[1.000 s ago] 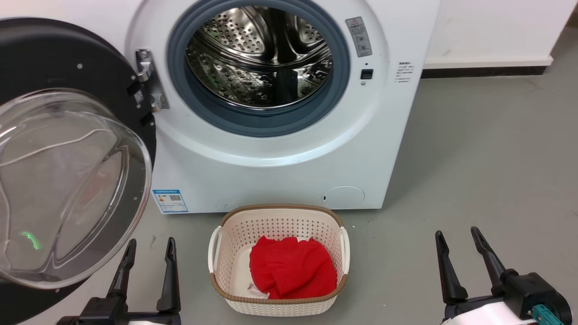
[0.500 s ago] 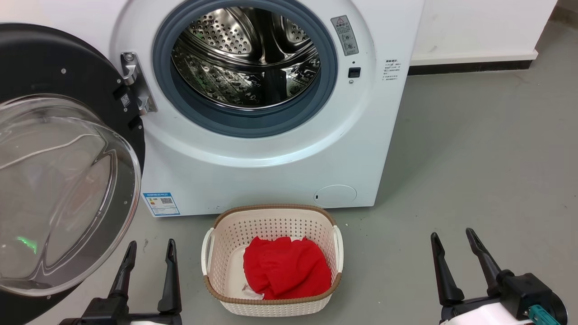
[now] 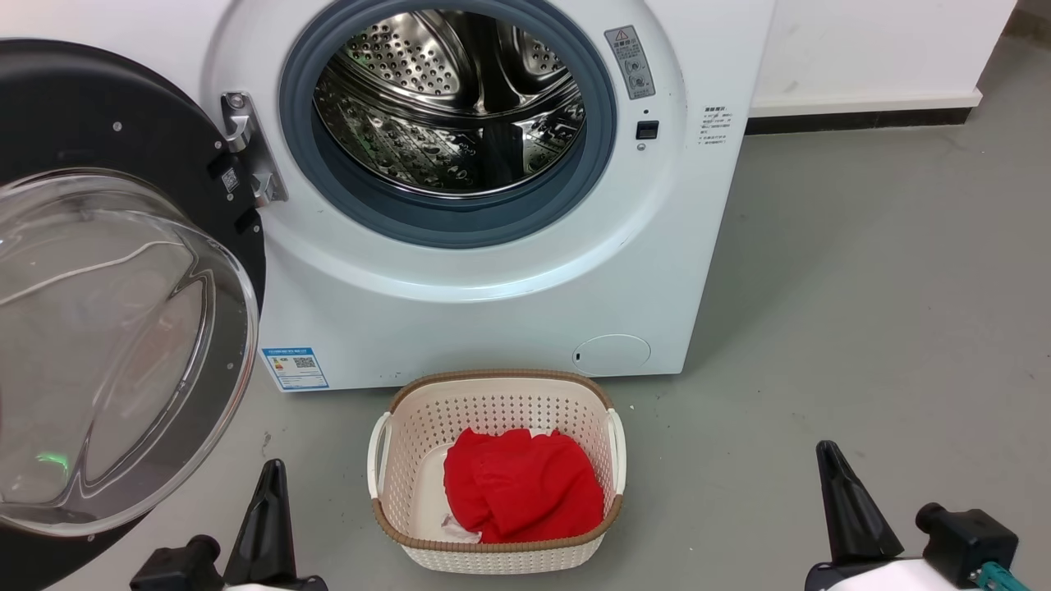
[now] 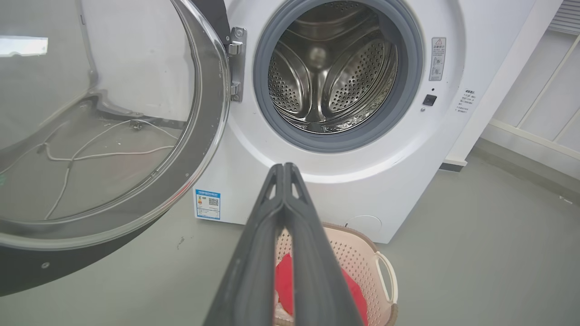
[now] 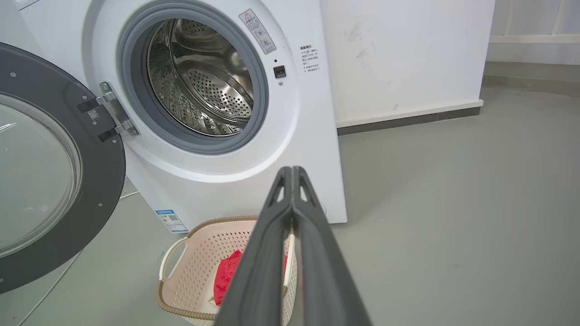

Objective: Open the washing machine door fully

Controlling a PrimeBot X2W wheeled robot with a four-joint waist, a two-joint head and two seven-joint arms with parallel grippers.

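Both claws have closed since a moment ago, fingers pressed together on nothing: my left claw (image 3: pixel 271 469) near left, my right claw (image 3: pixel 826 450) near right. One washing machine (image 3: pixel 493 312) stands far centre. Its one washing machine door (image 3: pixel 123 123) hangs wide open to the left on one hinge (image 3: pixel 246 148), its left edge cut off. One laundry basket (image 3: pixel 501 384) holds one red cloth (image 3: pixel 521 484); I can make out the white scrap beneath it.

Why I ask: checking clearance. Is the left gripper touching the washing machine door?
Apart. The left wrist view shows grey floor between the shut left gripper and the black rim of the washing machine door.
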